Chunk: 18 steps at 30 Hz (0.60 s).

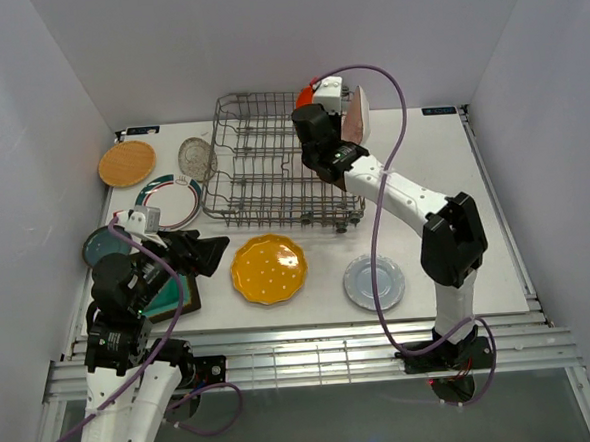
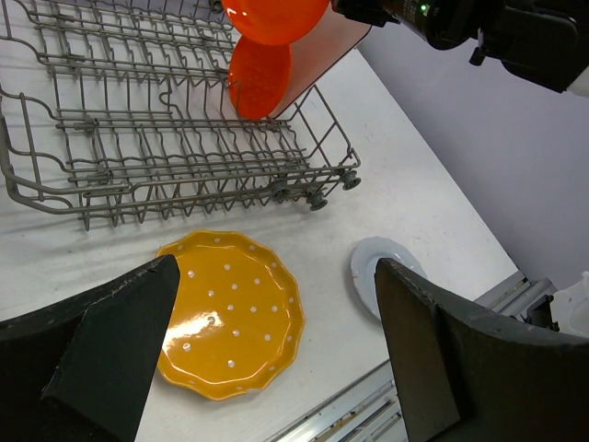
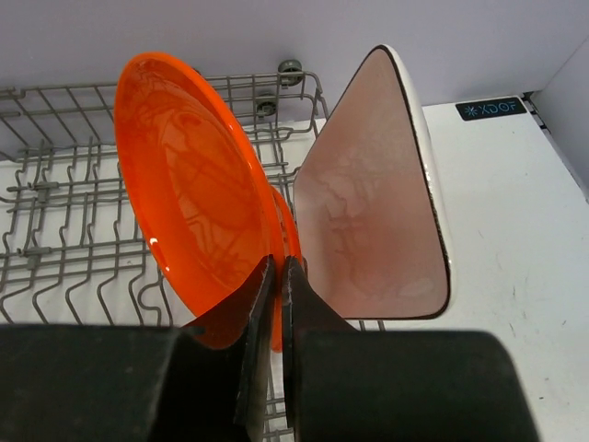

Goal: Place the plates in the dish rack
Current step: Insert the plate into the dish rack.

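Right gripper pinched shut on the orange-red plate rim. White rectangular plate stands just right of it, barely apart. Dish rack tines run off left. Only the left wrist view shows the left gripper spread wide above the yellow scalloped plate.

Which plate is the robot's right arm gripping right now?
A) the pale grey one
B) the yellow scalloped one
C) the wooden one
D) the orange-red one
D: the right arm's jaws are shut on the rim of the orange-red plate, held on edge at the dish rack beside the white rectangular plate.
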Tool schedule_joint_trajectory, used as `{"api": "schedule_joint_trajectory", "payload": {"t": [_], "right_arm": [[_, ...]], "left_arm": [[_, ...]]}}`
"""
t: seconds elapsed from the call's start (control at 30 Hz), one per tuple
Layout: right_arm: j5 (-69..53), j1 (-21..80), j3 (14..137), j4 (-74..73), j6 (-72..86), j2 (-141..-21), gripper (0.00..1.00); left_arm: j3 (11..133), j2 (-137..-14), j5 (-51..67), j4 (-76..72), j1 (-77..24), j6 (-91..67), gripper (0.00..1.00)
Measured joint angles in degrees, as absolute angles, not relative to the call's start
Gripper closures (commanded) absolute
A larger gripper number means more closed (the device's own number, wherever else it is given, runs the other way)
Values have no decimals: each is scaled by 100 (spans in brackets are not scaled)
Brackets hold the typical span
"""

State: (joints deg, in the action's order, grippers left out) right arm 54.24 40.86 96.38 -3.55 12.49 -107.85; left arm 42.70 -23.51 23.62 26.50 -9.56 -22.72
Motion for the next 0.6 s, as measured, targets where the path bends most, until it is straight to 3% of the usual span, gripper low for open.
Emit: {"api": "schedule_joint_trajectory", "payload": {"t": [0.2,0.6], "right_arm": [[5808,4180,10403,-668,996,-11518,92],[6246,4202,10565,-899,685,-12049,92]], "left_arm": [[4270,-2351,2362,2648,-958,-2274,2],[4270,-2351,2362,2650,-961,-2272,2]]}}
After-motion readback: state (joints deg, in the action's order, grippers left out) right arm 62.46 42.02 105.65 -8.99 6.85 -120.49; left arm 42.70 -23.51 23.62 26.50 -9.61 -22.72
